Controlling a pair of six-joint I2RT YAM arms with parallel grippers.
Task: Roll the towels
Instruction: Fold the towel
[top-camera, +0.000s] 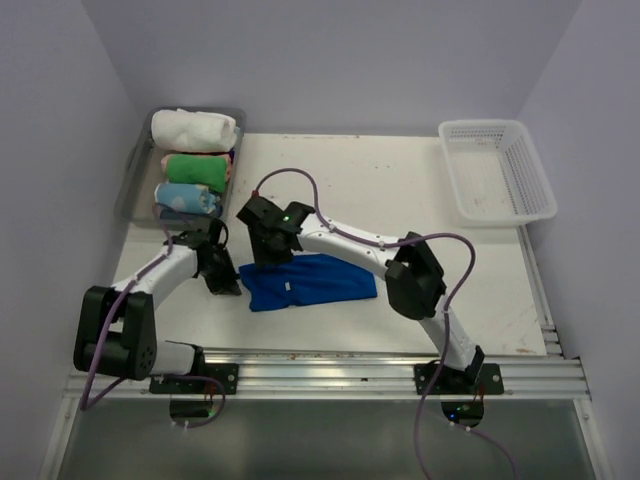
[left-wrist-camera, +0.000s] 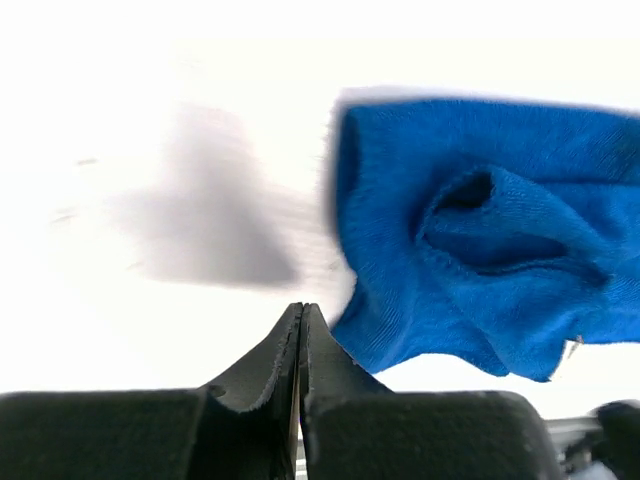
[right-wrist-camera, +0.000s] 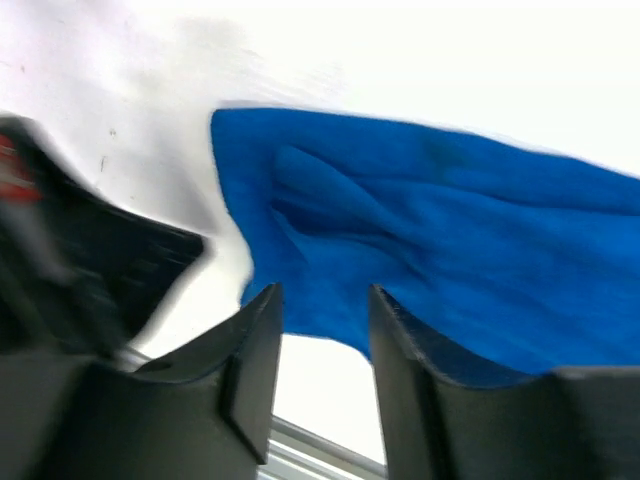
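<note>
Rolling step — not begun
The royal blue towel (top-camera: 308, 282) lies unrolled by the table's (top-camera: 400, 190) near edge; left gripper (left-wrist-camera: 302, 320) closed, empty; right gripper (right-wrist-camera: 325, 300) parted over it — next, pinch one edge.

The white table (top-camera: 400, 190) bears a blue towel (top-camera: 315, 285), a grey tray (top-camera: 135, 185) and a white basket (top-camera: 495, 170).

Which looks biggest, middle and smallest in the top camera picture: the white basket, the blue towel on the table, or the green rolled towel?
Largest: the white basket.
Middle: the blue towel, spread out.
Smallest: the green rolled towel.
</note>
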